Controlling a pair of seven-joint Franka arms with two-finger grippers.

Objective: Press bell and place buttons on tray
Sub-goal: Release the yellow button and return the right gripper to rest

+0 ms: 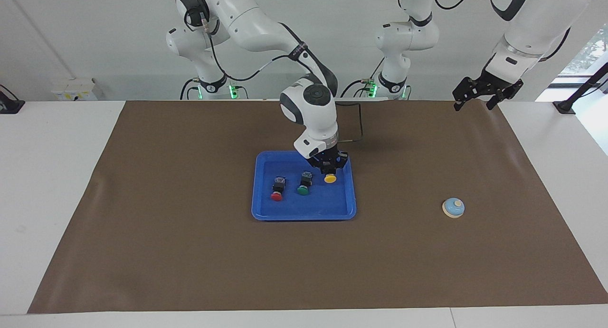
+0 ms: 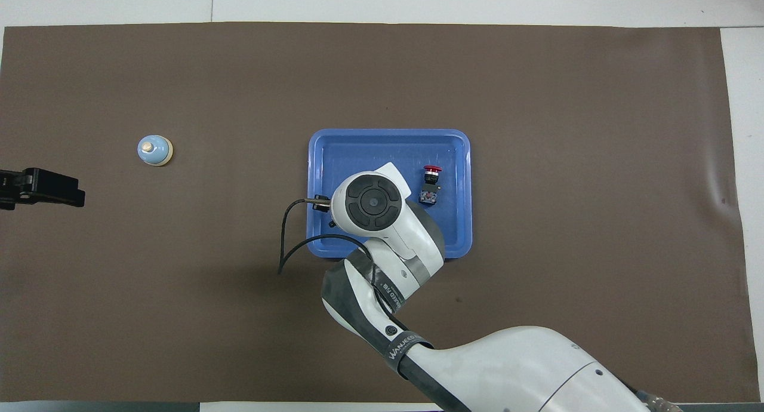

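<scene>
- Brown mat (image 1: 190, 252): you have it covering most of the tabletop, and every loose item lies on it or on the tray.
- Right arm (image 1: 266, 24): you see it reach from its base to the middle of the mat, where its wrist hides part of the tray in the overhead view.
- Left arm (image 1: 527, 28): yours waits raised over the middle of the mat edge at its own end.
- Tray (image 1: 266, 214): blue, rectangular with a low rim, it sits at the middle of the mat.
- Left gripper (image 1: 475, 102): you find its fingers spread and empty, over the mat edge at the left arm's end.
- Right gripper (image 1: 328, 170): its fingers are pressed onto the black body of the yellow button, low over the tray near the middle of its side toward the left arm's end.
- Bell (image 1: 453, 207): light blue with a cream rim and knob, it stands upright on the mat, well apart from the tray, toward the left arm's end of the table.
- Yellow button (image 1: 330, 178): pinched by the right gripper with its cap facing away from the robots; you cannot tell whether it touches the tray floor.
- Green button (image 1: 304, 184): lying on its side in the tray, near the middle.
- Red button (image 1: 277, 190): on its side in the tray, beside the green button, toward the right arm's end.
</scene>
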